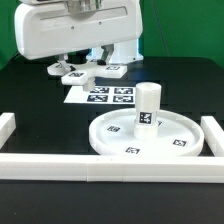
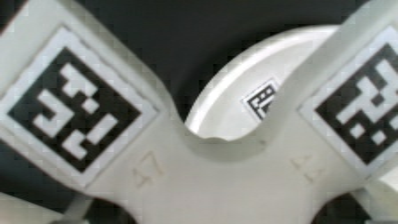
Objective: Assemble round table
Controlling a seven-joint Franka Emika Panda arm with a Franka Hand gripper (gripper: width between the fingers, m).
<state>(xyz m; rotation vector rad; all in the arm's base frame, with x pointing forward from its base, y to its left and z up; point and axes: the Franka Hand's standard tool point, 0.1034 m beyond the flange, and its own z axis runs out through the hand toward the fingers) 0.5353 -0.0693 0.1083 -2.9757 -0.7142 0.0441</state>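
Exterior view: the robot arm [image 1: 80, 30] hangs low over the far side of the black counter [image 1: 40, 110], its pincer [image 1: 85, 58] holding the small cross-shaped piece [image 1: 78, 70]. The white piece hides the fingertips. The pincer is clamped on the piece, and the piece is lifted clear of the counter. Just beside the piece, toward the camera, lies the flat marker board [image 1: 100, 95] with its square tags.

Nearer the camera, toward the exterior view's right, sits the large round disc [image 1: 175, 140], rim up, tags showing on its floor. The short thick post [image 1: 148, 105] stands upright on the disc near its middle, a tag on its side. White rails [image 1: 110, 168] border the counter at the front and at both sides, the disc lying close to the front and right ones.

Wrist view: the cross-shaped piece [image 2: 178, 170] fills the picture at close range, two tagged arms spreading apart. Between them a rounded white part [image 2: 240, 75] bearing a small tag shows against the dark counter [image 2: 196, 30]. Both fingertips are visible at the bottom edge, either side of the piece.
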